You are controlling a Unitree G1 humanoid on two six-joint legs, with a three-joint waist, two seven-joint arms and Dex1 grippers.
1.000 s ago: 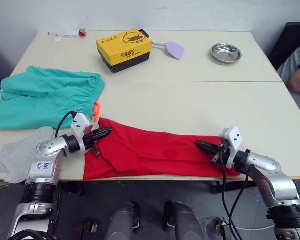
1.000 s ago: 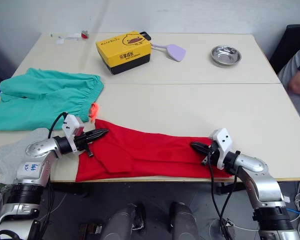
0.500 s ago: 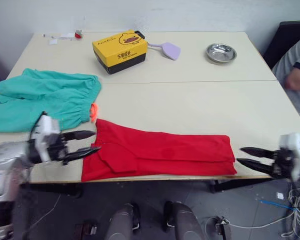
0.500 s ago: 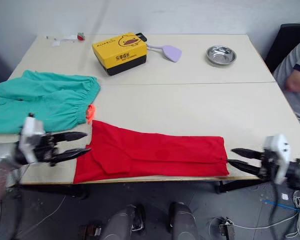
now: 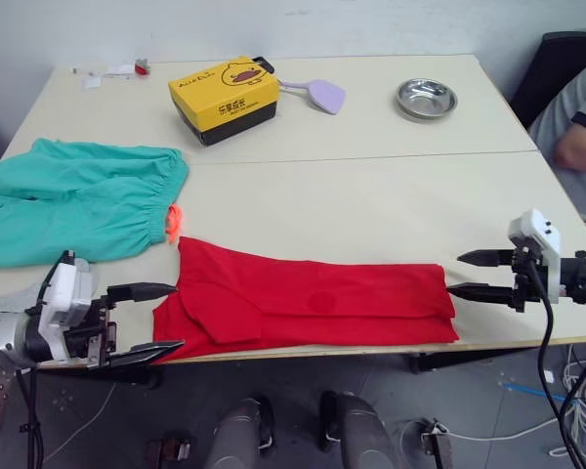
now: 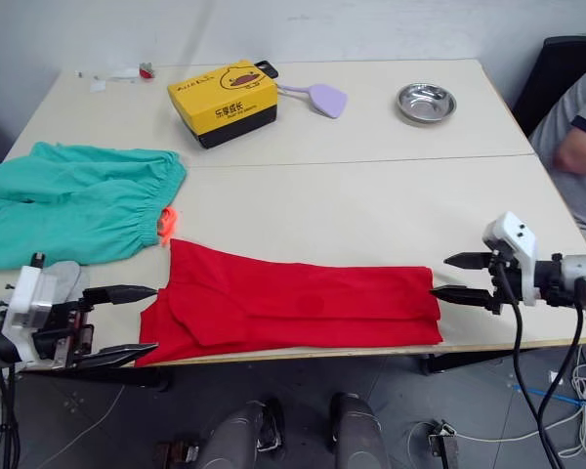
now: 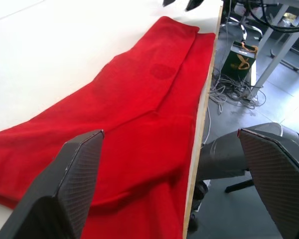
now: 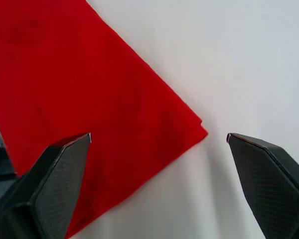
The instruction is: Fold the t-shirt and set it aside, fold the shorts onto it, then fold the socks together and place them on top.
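T-shirt lies lengthwise along table's near edge.

Yellow box: duck drawing, small print on top and side, unreadable.

My t-shirt lies folded into a long strip along the near edge of the surface. My left gripper hangs spread just off its left end, my right gripper spread at its right end. The shorts lie far left, a sock near them.
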